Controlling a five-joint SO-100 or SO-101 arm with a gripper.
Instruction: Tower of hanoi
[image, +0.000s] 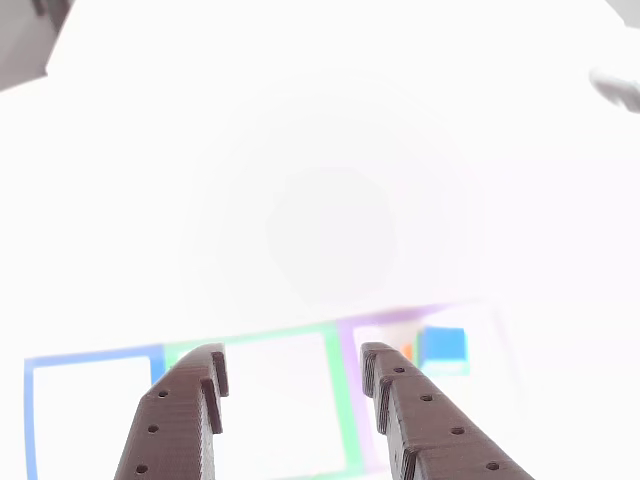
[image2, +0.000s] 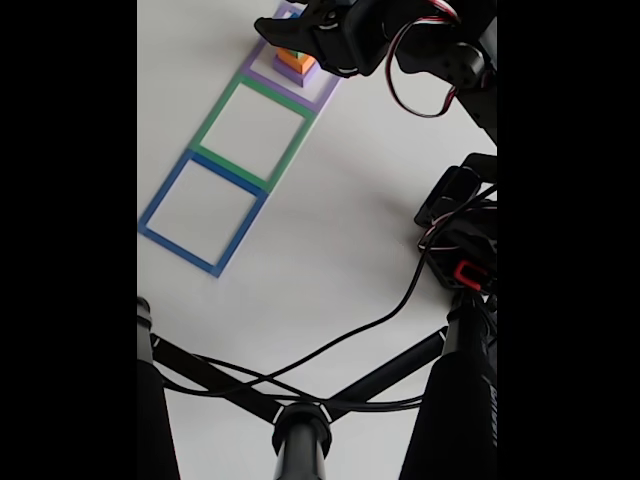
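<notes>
Dark ribbed gripper (image: 293, 362) fingers spread wide, empty; matte coloured cubes (image2: 296, 62) seemingly all stacked in the purple strip square (image2: 327, 91), moves remaining.

The other view is heavily overexposed: the worktop (image: 330, 200) washes out to near-white, the square outlines look pale and soft, and the blue cube (image: 443, 346) is blurred. The jaws are dark and fairly sharp. The fixed view is evenly lit with faint shadows, black bars left and right, and fairly sharp near rods.
</notes>
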